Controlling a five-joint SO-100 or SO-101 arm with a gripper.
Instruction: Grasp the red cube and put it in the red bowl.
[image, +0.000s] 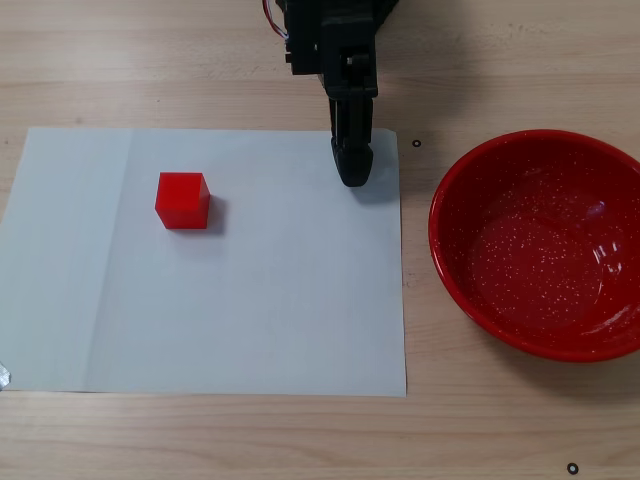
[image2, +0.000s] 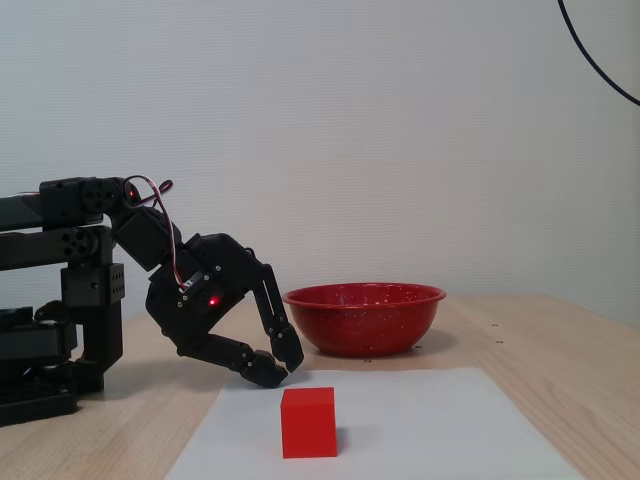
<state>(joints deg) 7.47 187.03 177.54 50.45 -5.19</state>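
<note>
Red cube (image: 182, 200) sits alone at left centre on a white paper sheet (image: 250, 300) on the table (image: 200, 60). At the sheet's upper right edge, the jaws (image: 352, 178) are closed and empty. Red bowl (image: 540, 245) sits right.

Arm (image2: 70, 250) is built fr. matte black plastic, w/ blocky servo housings stacked at the base; small screws are seen on the segments; a red LED is lit on the wrist block; red/white/black wires are looped above it; tool (image2: 275, 366) is black, w/ two curved, tapered fingers.
</note>
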